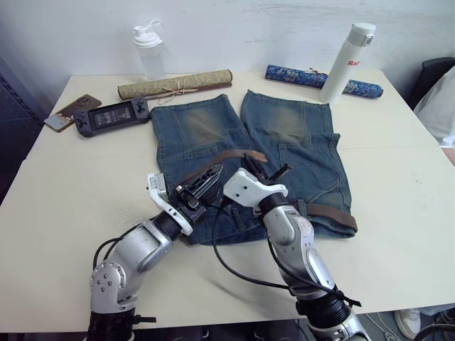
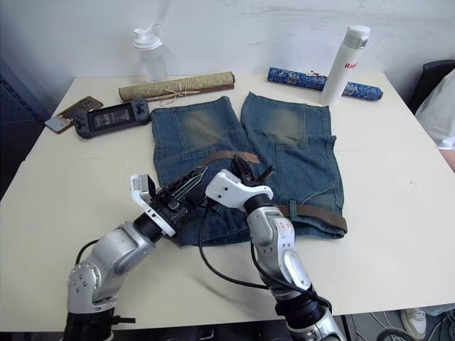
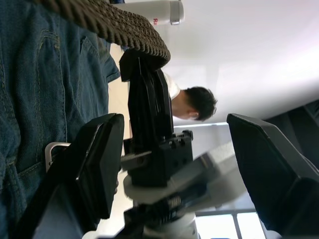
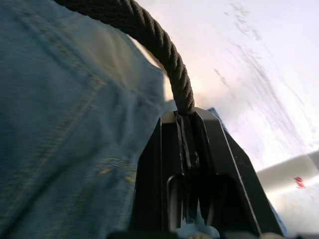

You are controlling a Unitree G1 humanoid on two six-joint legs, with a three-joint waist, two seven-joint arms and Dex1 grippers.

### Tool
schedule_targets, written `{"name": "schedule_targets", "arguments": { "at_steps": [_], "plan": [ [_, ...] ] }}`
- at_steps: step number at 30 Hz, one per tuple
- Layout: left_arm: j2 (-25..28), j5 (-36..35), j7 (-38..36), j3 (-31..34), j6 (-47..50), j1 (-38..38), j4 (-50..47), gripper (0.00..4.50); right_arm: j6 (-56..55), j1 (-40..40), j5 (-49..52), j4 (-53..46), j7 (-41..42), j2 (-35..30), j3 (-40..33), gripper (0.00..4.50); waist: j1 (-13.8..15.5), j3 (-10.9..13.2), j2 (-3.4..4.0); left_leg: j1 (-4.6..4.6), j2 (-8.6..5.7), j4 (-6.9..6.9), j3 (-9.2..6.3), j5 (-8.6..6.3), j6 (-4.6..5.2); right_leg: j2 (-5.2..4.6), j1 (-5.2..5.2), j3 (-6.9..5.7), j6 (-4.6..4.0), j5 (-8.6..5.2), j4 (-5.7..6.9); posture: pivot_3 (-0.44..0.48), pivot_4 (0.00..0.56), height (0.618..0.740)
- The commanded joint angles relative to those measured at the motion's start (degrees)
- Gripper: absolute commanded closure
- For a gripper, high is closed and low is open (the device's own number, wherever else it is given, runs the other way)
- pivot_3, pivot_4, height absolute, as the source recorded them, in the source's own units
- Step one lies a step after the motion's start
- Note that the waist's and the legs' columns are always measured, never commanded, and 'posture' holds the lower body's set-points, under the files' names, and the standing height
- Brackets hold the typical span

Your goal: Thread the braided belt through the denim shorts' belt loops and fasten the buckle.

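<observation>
Both grippers over the shorts' waistband, right one pinching the belt.

From my seat I see, at the table's (image 1: 64,192) far left, a phone (image 1: 65,112) and a game controller (image 1: 111,116), with a rolled mat (image 1: 175,84) just past the shorts (image 1: 284,153), which lie flat with the legs pointing away from me. My left gripper (image 1: 207,179) hovers above the waistband with its fingers spread wide, holding nothing; the belt (image 1: 226,157) arches just beside it. My right gripper (image 1: 264,168) is clamped on that strap, lifting it off the denim. Further right, the belt lies along the waistband to the shorts' right edge. I can't make out the buckle for certain.
</observation>
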Motion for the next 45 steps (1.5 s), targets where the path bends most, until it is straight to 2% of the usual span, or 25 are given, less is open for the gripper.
{"name": "schedule_targets", "arguments": {
  "at_steps": [1, 8, 19, 22, 25, 28, 35, 38, 43, 45],
  "plan": [
    [-3.5, -0.9, 4.1, -0.9, -4.8, -1.9, -1.1, 0.89, -2.1, 0.1, -0.3, -2.9, 0.6, -1.4, 1.5, 4.50, 0.1, 0.0, 0.00, 0.00, -0.01, 0.00, 0.00, 0.00, 0.00, 0.00, 0.00, 0.00, 0.00, 0.00, -0.01, 0.000, 0.150, 0.717],
    [-7.2, 1.2, 4.6, -1.5, -8.1, -4.4, 0.7, 0.89, -4.2, -1.4, -0.5, -1.9, 0.3, -4.0, 1.7, 4.50, 0.1, 0.0, 0.00, -0.03, 0.01, -0.04, -0.01, 0.00, 0.00, 0.05, 0.01, -0.06, 0.00, 0.00, -0.12, 0.000, 0.150, 0.717],
    [-8.6, 3.4, 4.0, -1.0, -8.7, -7.9, 5.8, 0.89, -6.4, -2.9, 0.0, -1.4, 0.0, -5.0, 1.5, 4.50, 0.1, 0.0, -0.02, -0.06, 0.02, -0.06, -0.03, 0.00, 0.00, 0.08, 0.02, -0.09, 0.00, 0.00, -0.18, 0.000, 0.150, 0.717],
    [-8.4, 3.5, 4.2, -0.9, -8.1, -8.0, 6.2, 1.63, -7.2, -3.0, 0.1, -1.4, 0.2, -5.4, 1.6, 4.50, 0.1, 0.0, -0.03, -0.06, 0.02, -0.06, -0.03, 0.00, 0.00, 0.09, 0.02, -0.10, 0.00, 0.00, -0.18, 0.000, 0.150, 0.717],
    [-8.8, 3.5, 4.1, -0.7, -8.2, -8.3, 6.9, 3.15, -7.4, -3.1, 0.2, -1.3, 0.2, -5.5, 1.6, 4.50, 0.1, 0.0, -0.04, -0.07, 0.02, -0.06, -0.04, 0.00, 0.00, 0.08, 0.02, -0.11, 0.00, 0.00, -0.19, 0.000, 0.150, 0.717],
    [-9.0, 3.9, 3.5, -0.4, -7.9, -8.7, 7.6, 4.45, -7.9, -3.4, 0.5, -1.2, 0.6, -5.7, 1.6, 4.50, 0.1, 0.0, -0.04, -0.07, 0.02, -0.07, -0.05, 0.00, 0.00, 0.08, 0.02, -0.12, 0.00, 0.00, -0.20, 0.000, 0.150, 0.717],
    [-8.8, 3.7, -0.2, 0.2, -5.8, -9.8, 8.8, 4.45, -6.6, -2.2, 5.7, -2.1, 4.0, -4.7, 0.7, 4.50, 0.1, 0.0, -0.05, -0.07, 0.02, -0.09, -0.05, 0.00, 0.00, 0.09, 0.02, -0.13, 0.00, 0.00, -0.22, 0.000, 0.150, 0.717],
    [-8.2, 3.1, -1.3, 0.4, -4.5, -10.0, 9.1, 4.50, -5.2, -1.9, 9.6, -3.0, 5.7, -3.6, -0.9, 3.46, 0.1, 0.0, -0.06, -0.08, 0.03, -0.10, -0.07, 0.00, 0.00, 0.09, 0.02, -0.14, 0.00, 0.00, -0.23, 0.000, 0.150, 0.717],
    [-5.4, 2.0, -2.6, 1.2, -1.9, -9.6, 8.9, 4.50, -2.2, -1.5, 18.2, -7.2, 13.1, -5.3, -5.1, 1.03, 0.1, 0.1, -0.07, -0.09, 0.03, -0.13, -0.08, 0.00, 0.00, 0.09, 0.02, -0.15, 0.00, 0.00, -0.27, 0.000, 0.150, 0.717],
    [-2.0, 0.9, -3.9, 1.8, 0.6, -8.5, 8.0, 4.50, 1.8, -0.4, 24.1, -11.6, 17.4, -6.6, -9.7, 0.05, 0.2, 0.1, -0.08, -0.09, 0.03, -0.13, -0.11, 0.00, 0.00, 0.08, 0.02, -0.17, 0.00, 0.00, -0.28, 0.000, 0.150, 0.717]
  ]
}}
